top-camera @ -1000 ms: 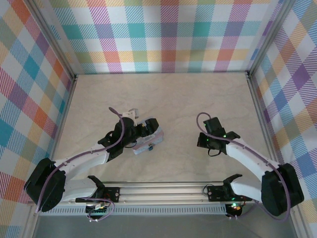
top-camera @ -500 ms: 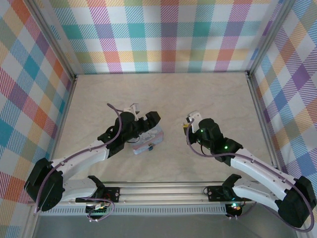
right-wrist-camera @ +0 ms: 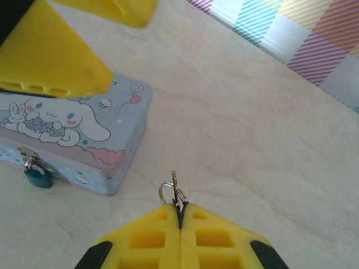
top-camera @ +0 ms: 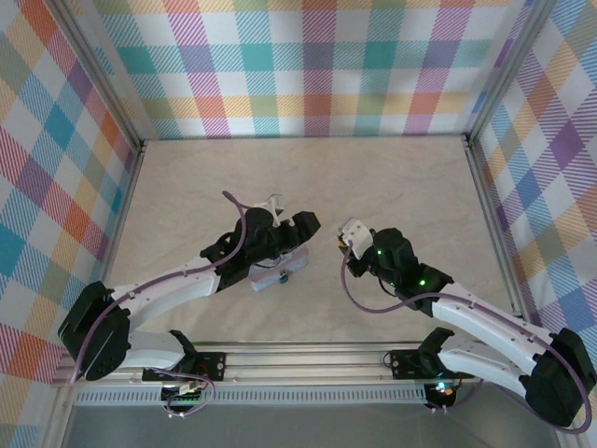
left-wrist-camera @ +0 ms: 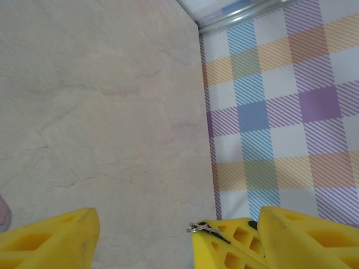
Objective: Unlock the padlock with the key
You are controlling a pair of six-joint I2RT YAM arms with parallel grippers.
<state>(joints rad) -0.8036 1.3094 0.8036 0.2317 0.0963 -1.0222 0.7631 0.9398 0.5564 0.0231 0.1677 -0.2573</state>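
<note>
You are pinching the key (right-wrist-camera: pixel 173 188) in your closed right hand (right-wrist-camera: pixel 180 209). The padlock (right-wrist-camera: pixel 38 176) is hanging on the tin's (right-wrist-camera: pixel 90 131) side facing the bench's near edge, leftward of that hand. Your left hand (top-camera: pixel 295 234) is hovering wide open, empty.

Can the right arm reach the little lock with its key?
Probably yes. The right gripper holds the key, bare table lies between it and the padlock hanging on the tin, and the left gripper sits higher, off it.
</note>
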